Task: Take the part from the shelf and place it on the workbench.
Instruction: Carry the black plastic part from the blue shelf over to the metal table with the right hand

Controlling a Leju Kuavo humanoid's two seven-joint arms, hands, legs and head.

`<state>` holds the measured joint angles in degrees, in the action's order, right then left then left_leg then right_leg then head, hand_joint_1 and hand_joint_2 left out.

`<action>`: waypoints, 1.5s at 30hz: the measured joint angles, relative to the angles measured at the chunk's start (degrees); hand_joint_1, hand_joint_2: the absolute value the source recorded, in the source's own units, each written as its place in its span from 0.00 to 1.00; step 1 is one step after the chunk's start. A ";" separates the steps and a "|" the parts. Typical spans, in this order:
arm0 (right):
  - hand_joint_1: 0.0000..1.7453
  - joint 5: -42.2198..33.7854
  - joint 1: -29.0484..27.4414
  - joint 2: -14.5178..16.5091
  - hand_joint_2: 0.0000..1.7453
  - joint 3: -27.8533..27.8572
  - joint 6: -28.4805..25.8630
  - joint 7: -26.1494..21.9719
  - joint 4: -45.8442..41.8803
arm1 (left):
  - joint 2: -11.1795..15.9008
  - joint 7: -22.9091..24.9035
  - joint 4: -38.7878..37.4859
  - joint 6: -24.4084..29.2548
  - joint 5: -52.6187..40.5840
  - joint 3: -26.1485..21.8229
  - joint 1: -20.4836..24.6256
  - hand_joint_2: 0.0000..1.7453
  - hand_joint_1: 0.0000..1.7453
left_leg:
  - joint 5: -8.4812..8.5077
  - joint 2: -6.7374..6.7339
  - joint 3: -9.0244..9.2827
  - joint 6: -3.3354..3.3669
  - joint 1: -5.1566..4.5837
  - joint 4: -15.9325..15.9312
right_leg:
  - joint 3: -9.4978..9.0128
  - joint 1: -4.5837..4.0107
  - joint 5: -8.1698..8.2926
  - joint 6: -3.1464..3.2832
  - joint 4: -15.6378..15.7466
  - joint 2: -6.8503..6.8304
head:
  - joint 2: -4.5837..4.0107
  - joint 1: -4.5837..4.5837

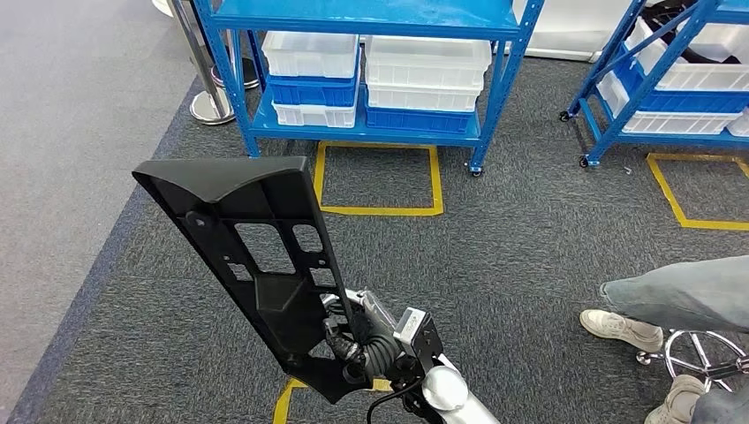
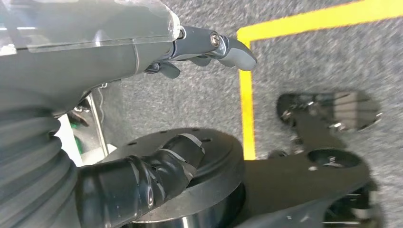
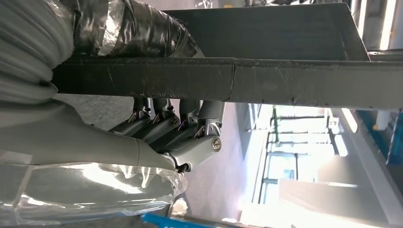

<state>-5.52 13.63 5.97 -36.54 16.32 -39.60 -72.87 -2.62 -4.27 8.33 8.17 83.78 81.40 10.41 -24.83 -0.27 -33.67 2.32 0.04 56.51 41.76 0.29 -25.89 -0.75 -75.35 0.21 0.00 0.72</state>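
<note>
Black part (image 1: 247, 256) gripped by right robot hand (image 3: 176, 130) above open carpet; left robot hand (image 2: 209, 47) empty, fingers apart.

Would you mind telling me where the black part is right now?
In the head view the black part is held up by the right hand, low and left of centre, over grey carpet in front of the blue shelf.

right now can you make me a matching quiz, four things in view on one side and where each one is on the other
Things:
1. black part
2. white bins
3. yellow tape square
4. person's shoe

Places:
A. on the carpet in front of the blue shelf
B. stacked on the shelf's low tier
C. gripped in the right hand
D. beside a stool base, at right

Pairs: 1-C, 2-B, 3-A, 4-D
</note>
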 joint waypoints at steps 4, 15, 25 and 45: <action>1.00 0.88 0.00 -0.26 1.00 0.00 -0.46 -0.07 -0.92 | -0.34 -0.01 0.02 0.24 0.02 0.01 0.27 1.00 0.00 | 1.97 1.19 -2.11 -0.93 -0.25 0.69 | -13.29 -0.42 -3.84 1.67 16.45 2.51 | 0.00 -0.02; 1.00 1.50 -1.04 -0.82 1.00 0.00 -1.14 -0.09 -1.73 | -0.25 -0.01 0.02 0.70 0.13 0.02 -0.12 1.00 0.00 | -4.33 0.47 -5.01 -3.95 0.61 13.26 | -11.38 -0.05 -2.52 2.84 18.06 -2.94 | 0.00 -0.17; 1.00 0.07 -1.14 -0.93 1.00 0.01 0.00 -0.11 -2.48 | -0.45 0.01 0.02 0.70 0.18 0.07 -0.21 1.00 0.00 | -1.23 -1.41 1.30 -0.45 0.57 0.96 | -7.58 -0.30 -6.86 0.17 10.35 -1.47 | 0.00 -0.07; 1.00 -0.95 -1.67 -1.14 1.00 0.02 0.94 -0.09 -2.79 | -0.31 -0.77 0.02 0.85 0.98 0.20 -0.35 1.00 0.00 | -6.89 0.21 -5.42 -3.27 0.54 15.42 | -8.79 0.02 -1.36 2.56 16.54 -0.59 | 0.00 -0.16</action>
<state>-6.47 11.95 4.83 -36.52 17.26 -39.69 -75.66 -2.93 -5.04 8.35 9.03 84.76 81.59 10.06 -31.72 -0.06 -39.09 -0.95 0.58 71.93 32.97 0.31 -27.25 1.80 -58.81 -0.37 0.00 0.56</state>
